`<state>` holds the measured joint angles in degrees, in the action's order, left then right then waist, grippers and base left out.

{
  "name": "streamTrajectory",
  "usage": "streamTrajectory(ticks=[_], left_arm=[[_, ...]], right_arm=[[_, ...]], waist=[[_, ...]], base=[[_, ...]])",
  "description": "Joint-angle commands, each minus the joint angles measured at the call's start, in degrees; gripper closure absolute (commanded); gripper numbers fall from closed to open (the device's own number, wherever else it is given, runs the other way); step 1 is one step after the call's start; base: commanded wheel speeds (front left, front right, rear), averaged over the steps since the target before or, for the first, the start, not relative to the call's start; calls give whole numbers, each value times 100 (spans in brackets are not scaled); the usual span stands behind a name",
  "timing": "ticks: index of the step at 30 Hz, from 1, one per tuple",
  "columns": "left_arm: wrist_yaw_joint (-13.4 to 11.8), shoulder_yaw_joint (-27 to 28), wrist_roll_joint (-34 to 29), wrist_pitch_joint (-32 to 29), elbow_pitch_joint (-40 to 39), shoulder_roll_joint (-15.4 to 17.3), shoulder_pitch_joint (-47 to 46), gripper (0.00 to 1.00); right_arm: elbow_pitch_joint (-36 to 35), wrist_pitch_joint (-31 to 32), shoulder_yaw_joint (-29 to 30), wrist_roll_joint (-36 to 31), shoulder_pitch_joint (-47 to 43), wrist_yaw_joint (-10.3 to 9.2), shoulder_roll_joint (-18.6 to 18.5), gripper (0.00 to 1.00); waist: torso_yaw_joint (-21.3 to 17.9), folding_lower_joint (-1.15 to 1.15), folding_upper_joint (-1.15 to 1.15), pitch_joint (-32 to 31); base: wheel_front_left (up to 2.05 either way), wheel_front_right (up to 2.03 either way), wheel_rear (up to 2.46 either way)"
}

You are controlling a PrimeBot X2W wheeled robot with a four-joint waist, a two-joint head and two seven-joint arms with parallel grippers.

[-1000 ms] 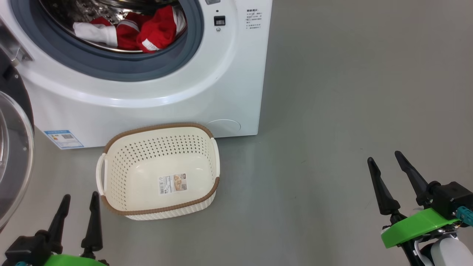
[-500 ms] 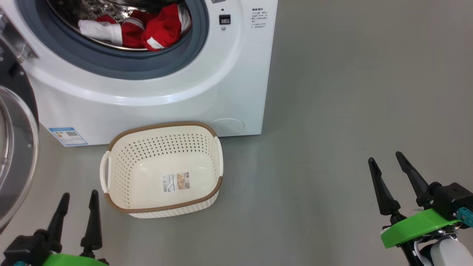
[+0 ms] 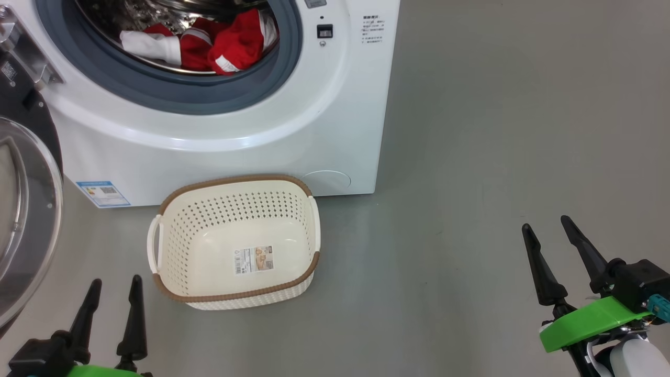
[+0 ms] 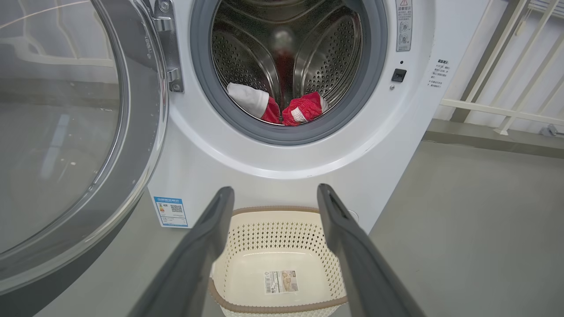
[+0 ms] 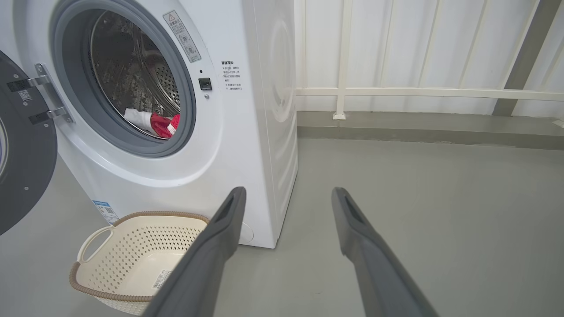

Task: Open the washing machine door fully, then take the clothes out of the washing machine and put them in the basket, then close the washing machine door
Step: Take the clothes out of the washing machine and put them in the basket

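Note:
The white washing machine (image 3: 220, 141) stands with its door (image 3: 26, 209) swung open to the left; the glass bowl fills the left of the left wrist view (image 4: 57, 132). Red and white clothes (image 3: 209, 44) lie at the front of the steel drum (image 4: 286, 44), also seen as clothes (image 5: 154, 123). An empty cream basket (image 3: 235, 293) sits on the floor before the machine. My left gripper (image 3: 115, 288) hangs open at the lower left, just left of the basket. My right gripper (image 3: 547, 228) is open at the lower right, well away from everything.
Grey floor (image 3: 497, 131) stretches wide to the right of the machine. A white railing (image 5: 418, 92) and a low ledge run along the back wall behind it. The open door blocks the left side.
The whole head view has drifted slightly right and down, so the camera moved. Both grippers stay open in the same places; clothes and basket are unmoved.

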<state>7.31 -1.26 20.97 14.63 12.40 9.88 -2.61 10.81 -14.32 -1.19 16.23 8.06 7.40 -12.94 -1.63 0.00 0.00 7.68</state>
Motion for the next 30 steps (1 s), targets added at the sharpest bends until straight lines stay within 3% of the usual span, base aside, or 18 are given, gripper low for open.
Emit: streamTrajectory(ticks=[1, 20, 30], left_arm=[[18, 183, 44, 37, -153, 145, -83, 0], [18, 116, 64, 37, -151, 187, -138, 0], [18, 121, 16, 37, -139, 161, -143, 0]], right_arm=[[-151, -68, -115, -53, -85, 9, -85, 0], [-150, -68, -175, -64, -70, 9, -83, 0], [-148, -68, -187, -54, -55, 9, -82, 0]], waist=[[2, 0, 0, 3], [12, 0, 0, 13], [22, 0, 0, 30]], base=[[16, -59, 42], [111, -155, 44], [55, -55, 0]])
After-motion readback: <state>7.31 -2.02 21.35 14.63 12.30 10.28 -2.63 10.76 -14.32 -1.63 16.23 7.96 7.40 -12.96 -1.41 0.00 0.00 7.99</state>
